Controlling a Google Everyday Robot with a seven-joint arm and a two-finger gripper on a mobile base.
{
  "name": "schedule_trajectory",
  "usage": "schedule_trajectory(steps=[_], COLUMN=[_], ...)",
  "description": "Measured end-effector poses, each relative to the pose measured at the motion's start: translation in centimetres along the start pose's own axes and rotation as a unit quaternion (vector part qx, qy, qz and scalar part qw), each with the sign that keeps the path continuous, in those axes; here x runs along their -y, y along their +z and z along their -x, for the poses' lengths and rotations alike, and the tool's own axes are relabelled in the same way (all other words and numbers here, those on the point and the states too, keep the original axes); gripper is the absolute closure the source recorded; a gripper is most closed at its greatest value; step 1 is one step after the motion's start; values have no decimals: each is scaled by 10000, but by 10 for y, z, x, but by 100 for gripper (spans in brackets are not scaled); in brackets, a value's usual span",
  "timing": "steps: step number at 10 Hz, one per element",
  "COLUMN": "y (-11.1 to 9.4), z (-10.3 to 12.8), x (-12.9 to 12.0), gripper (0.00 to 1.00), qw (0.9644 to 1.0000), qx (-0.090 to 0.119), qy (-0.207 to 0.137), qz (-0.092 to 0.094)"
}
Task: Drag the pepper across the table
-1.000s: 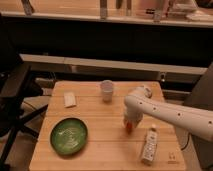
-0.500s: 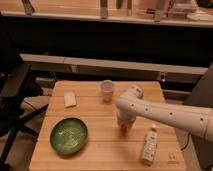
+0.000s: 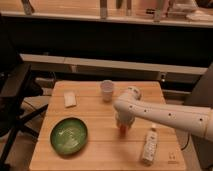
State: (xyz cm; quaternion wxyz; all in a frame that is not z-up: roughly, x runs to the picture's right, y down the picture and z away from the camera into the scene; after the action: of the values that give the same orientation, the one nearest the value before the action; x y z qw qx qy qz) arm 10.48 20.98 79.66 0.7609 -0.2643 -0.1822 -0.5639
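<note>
- My pincer [image 3: 123, 125] sits low over the table [image 3: 95, 150], a little toward 3 o'clock of centre, at the end of my white arm [image 3: 165, 116] that comes in from 3 o'clock.
- Pincer is clenched; the pepper [image 3: 122, 128] shows only as a small orange-red bit right under it, touching or just above the wood. Looks gripped, but most of it is hidden by my wrist, so that is a judgement.
- White bottle [image 3: 149, 145] lies at about 4 o'clock of the pincer, near. Paper cup [image 3: 107, 90] stands at about 11 o'clock of it, near the far edge. Green bowl [image 3: 69, 135] at about 8 o'clock, well apart. Small pale block [image 3: 69, 99] at about 10 o'clock, well apart.
- Step in hand, as I judge it: dragging the pepper along the wood.
- Risk: too little downward press or a loose grip and the pepper slips out and stays behind while I slide on.
- Risk: pressing too hard, the tapered pepper could squash or snag on a plank seam and pivot out.
- Risk: a drag toward 4 o'clock would hit the bottle and roll it; toward 11 o'clock would tip the cup.
- Risk: my arm hides the pepper, so a lost grip may go unnoticed.
</note>
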Motion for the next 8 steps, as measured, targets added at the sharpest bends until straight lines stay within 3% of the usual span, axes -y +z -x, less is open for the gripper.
schedule_trajectory(steps=[8], y=[-4], z=[3], x=[-6], gripper=[100], qw=[9998], qx=[-23], qy=[-214], qz=[0])
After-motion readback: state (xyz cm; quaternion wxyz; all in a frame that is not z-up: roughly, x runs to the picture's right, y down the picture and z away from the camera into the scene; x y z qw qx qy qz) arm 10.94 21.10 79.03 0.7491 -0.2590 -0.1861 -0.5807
